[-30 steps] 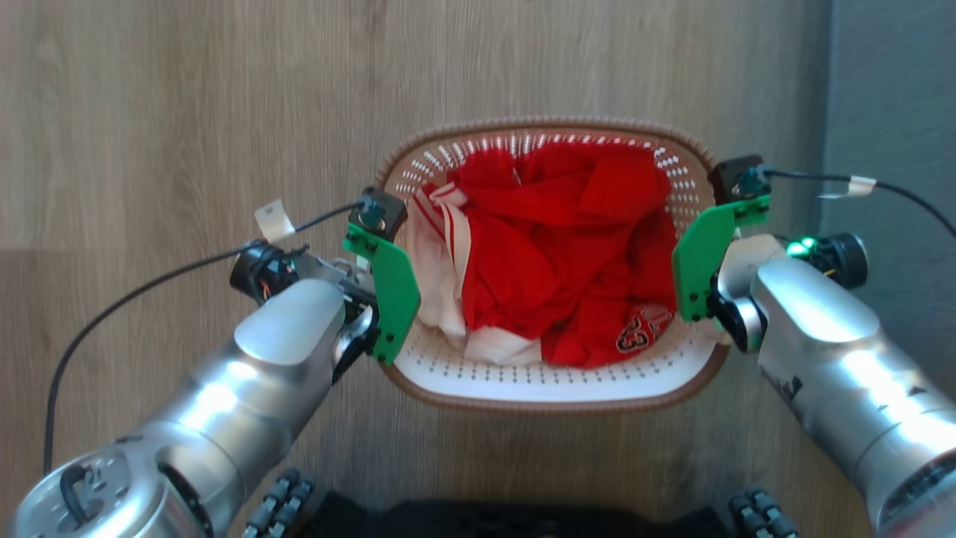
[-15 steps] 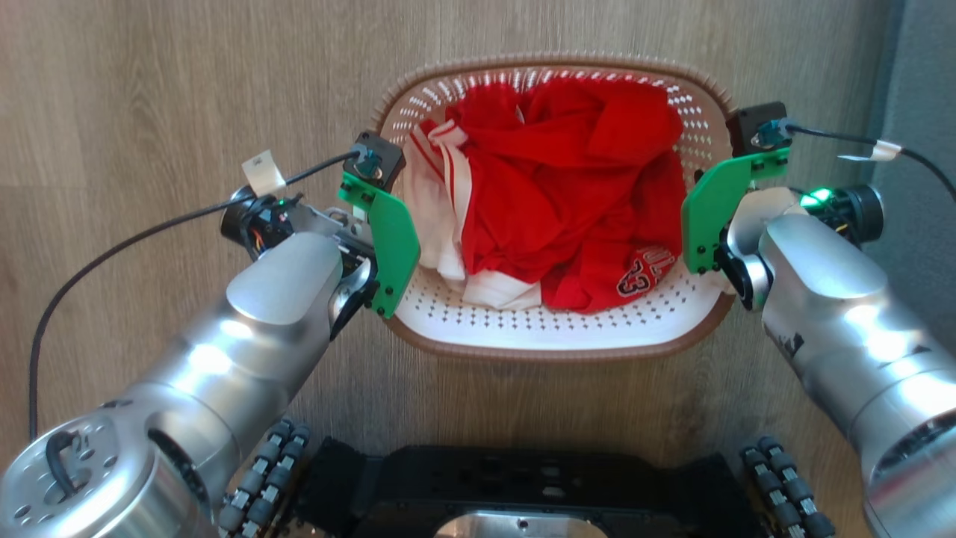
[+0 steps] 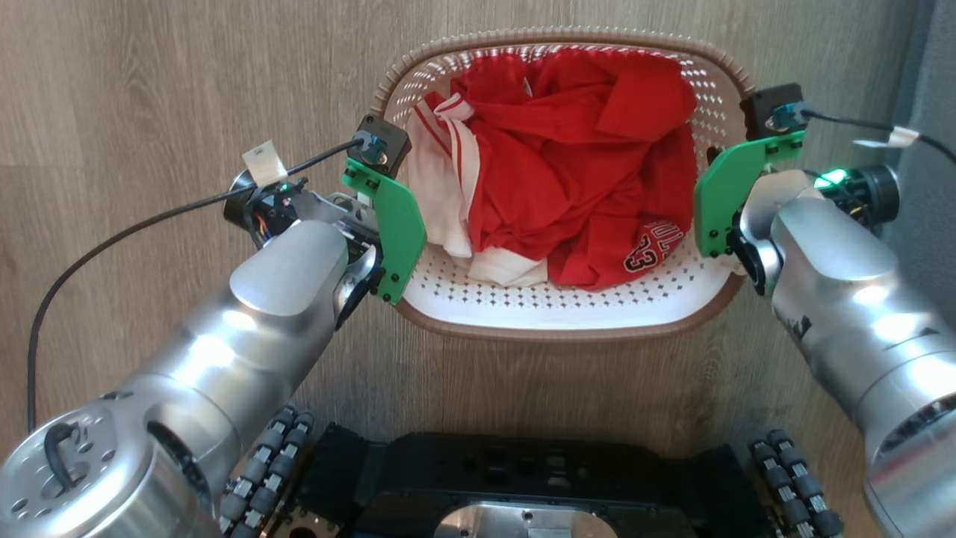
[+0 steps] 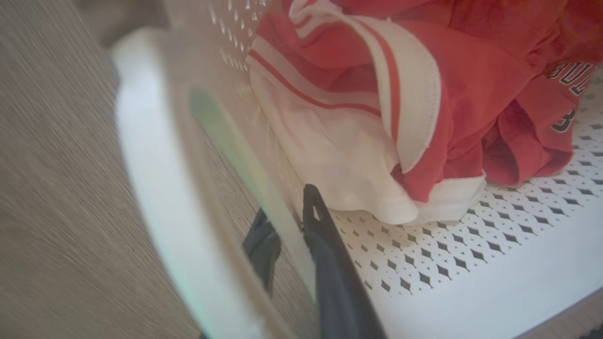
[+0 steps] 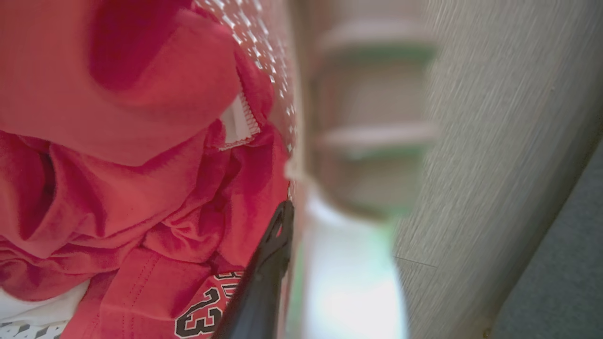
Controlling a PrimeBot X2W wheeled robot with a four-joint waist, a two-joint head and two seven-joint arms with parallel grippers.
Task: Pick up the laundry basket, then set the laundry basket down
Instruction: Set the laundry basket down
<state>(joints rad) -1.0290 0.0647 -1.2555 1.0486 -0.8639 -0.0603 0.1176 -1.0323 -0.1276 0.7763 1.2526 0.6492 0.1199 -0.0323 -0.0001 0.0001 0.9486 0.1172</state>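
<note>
Clamping laundry basket (image 3: pixel 567 302) walls: left tool (image 4: pixel 285 207) plainly, right tool (image 5: pixel 294 212) seemingly, outer finger blurred.

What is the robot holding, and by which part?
The laundry basket, by its two end walls: the left gripper pinches one from inside and outside; the right gripper clamps the opposite one.

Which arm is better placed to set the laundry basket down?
Neither left nor right alone: the left gripper straddles one wall of the laundry basket, the right gripper holds the opposite wall, so both should probably move together.
</note>
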